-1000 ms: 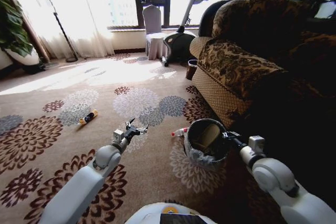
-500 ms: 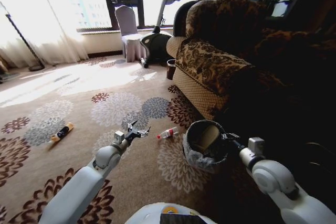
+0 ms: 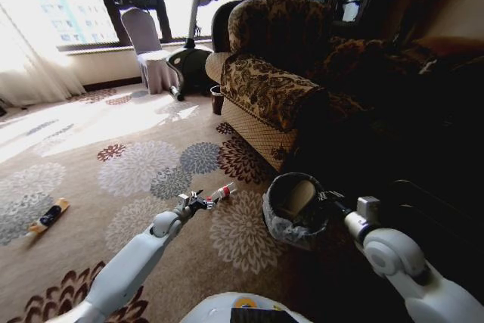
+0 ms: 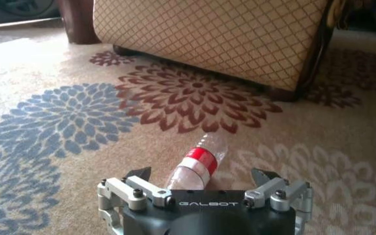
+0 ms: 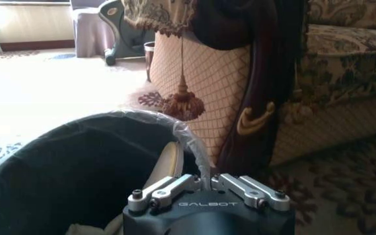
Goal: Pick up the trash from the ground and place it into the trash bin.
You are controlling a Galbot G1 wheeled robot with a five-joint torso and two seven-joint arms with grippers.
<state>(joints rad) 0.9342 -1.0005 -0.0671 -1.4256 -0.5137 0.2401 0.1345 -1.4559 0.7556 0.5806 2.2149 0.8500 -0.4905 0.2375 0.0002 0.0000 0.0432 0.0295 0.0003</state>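
Left claw (image 4: 201, 183): we are now hovering it spread open right over the bottle (image 4: 198, 162), closer than before.
Right claw (image 5: 209, 188): we are still pinching the trash bin (image 3: 281, 221) rim.

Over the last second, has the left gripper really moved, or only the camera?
Yes. The left gripper has closed in on the small bottle lying on the carpet; the bottle now sits just ahead of its open jaws.

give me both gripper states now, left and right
left gripper: open, empty, bottle lies just ahead of its fingers.
right gripper: shut on the trash bin rim.
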